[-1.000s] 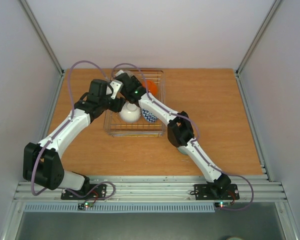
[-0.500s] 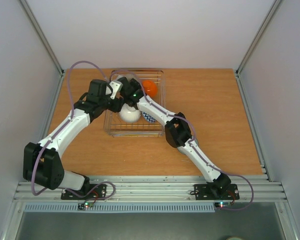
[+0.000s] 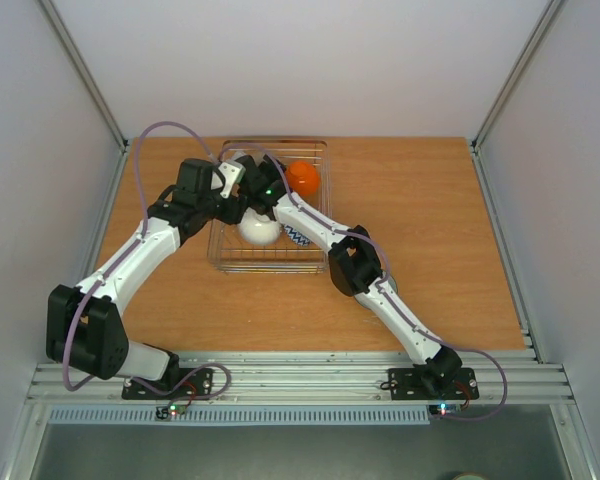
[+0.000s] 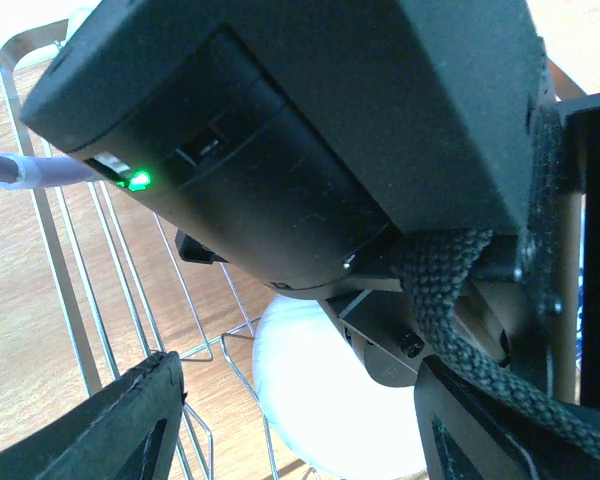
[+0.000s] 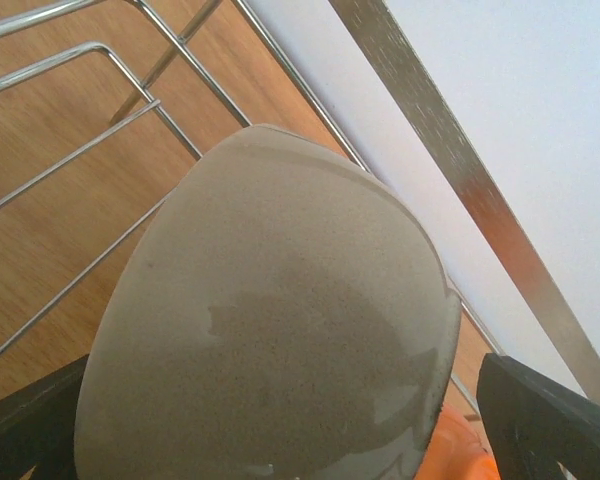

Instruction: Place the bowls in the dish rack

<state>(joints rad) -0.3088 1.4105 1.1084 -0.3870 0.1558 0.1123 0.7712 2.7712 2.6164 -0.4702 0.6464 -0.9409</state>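
The silver wire dish rack (image 3: 220,262) sits at the back middle of the table. Inside it lie a plain white bowl (image 3: 260,229), a blue-white zigzag bowl (image 3: 298,236) and an orange bowl (image 3: 302,177). My right gripper (image 3: 261,170) reaches into the rack's far left corner. In the right wrist view a beige bowl (image 5: 270,330) fills the space between its wide-spread fingers (image 5: 540,420), tilted on the rack wires (image 5: 80,150), with the orange bowl (image 5: 460,445) beside it. My left gripper (image 4: 300,430) hovers part open above the white bowl (image 4: 330,400), its left finger apart from it.
The right arm's black wrist housing (image 4: 300,130) hangs close above the left gripper. Both arms cross over the rack's left half. The enclosure's white back wall stands just behind the rack. Bare wooden tabletop (image 3: 430,220) lies to the right.
My right arm has moved only a little, but its jaws have spread wider around the beige bowl. The left arm has not moved.
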